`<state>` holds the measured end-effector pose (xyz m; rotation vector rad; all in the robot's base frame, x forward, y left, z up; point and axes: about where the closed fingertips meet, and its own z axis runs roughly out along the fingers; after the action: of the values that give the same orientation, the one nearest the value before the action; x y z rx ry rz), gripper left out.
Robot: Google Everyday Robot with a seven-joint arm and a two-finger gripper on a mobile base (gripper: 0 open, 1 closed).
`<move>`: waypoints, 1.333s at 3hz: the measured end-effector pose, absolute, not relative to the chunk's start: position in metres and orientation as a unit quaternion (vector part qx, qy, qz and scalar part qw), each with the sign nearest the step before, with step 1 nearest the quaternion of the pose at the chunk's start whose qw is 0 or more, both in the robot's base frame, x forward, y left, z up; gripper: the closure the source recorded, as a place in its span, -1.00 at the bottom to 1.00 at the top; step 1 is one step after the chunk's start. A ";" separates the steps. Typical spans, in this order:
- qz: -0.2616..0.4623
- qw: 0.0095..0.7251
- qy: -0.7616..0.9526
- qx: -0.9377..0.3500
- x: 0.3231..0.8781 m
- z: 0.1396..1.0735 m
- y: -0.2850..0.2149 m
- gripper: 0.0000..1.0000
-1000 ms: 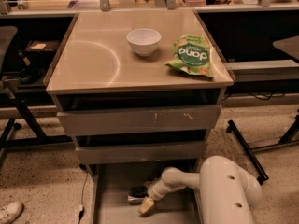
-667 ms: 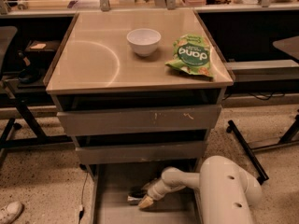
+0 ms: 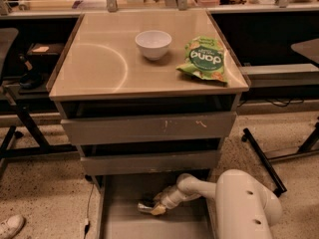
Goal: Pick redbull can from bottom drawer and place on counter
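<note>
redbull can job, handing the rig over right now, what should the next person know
End effector: low inside the open bottom drawer, right at the redbull can; a grip cannot be confirmed.
Redbull can: lying on the drawer floor, not yet lifted.
Counter: holds a bowl and a green snack bag.
Done: drawer open, end effector at the can.
Left: secure the can, lift it out, set it on the counter.
</note>
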<state>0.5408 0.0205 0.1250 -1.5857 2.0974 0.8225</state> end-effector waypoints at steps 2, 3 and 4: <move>0.315 0.228 0.777 -0.495 0.558 0.220 -0.035 1.00; 0.315 0.228 0.777 -0.495 0.558 0.220 -0.035 1.00; 0.320 0.213 0.781 -0.493 0.538 0.221 -0.040 1.00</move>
<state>0.5381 -0.0396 0.2214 -1.3671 2.1668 0.8888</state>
